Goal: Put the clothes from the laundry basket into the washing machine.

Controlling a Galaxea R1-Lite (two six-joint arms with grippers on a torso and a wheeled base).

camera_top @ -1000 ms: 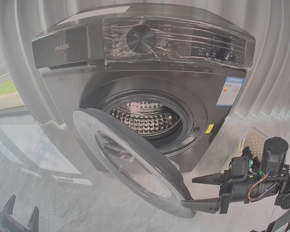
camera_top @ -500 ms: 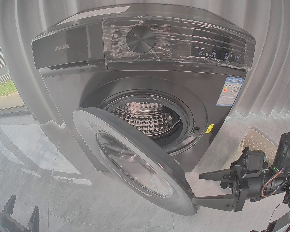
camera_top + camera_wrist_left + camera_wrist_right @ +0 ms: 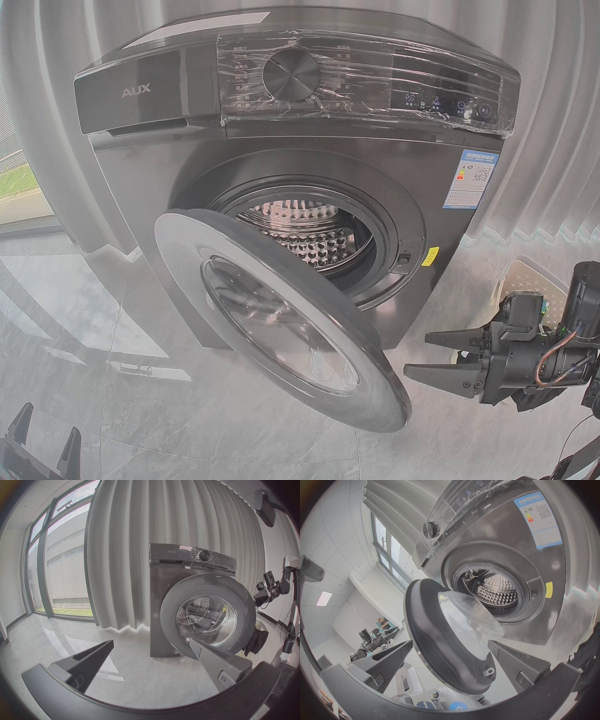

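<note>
Washing machine (image 3: 156, 175): on glossy grey marble-look floor (image 3: 125, 387), pleated curtain (image 3: 550, 125) behind.
Door (image 3: 275, 319): round, swung open across its front.
Right gripper (image 3: 417, 354): fingers spread, empty, beside the door rim.
Left gripper (image 3: 150, 642): fingers spread, empty, well apart from the machine.
Laundry basket (image 3: 531, 284): perforated, right of the machine; dark garment (image 3: 256, 641) there.
Drum (image 3: 306, 240): studded steel.

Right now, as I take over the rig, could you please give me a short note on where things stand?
Right tool: open, empty, beside the free edge of the door, not touching it.
Left tool: open, empty, low on the robot's left, away from the machine.
Washing machine: door wide open, drum looks empty.
Laundry basket: on the floor right of the machine, behind the right arm; dark cloth at it.
Done: door open.
Left: move all the clothes into the drum.
</note>
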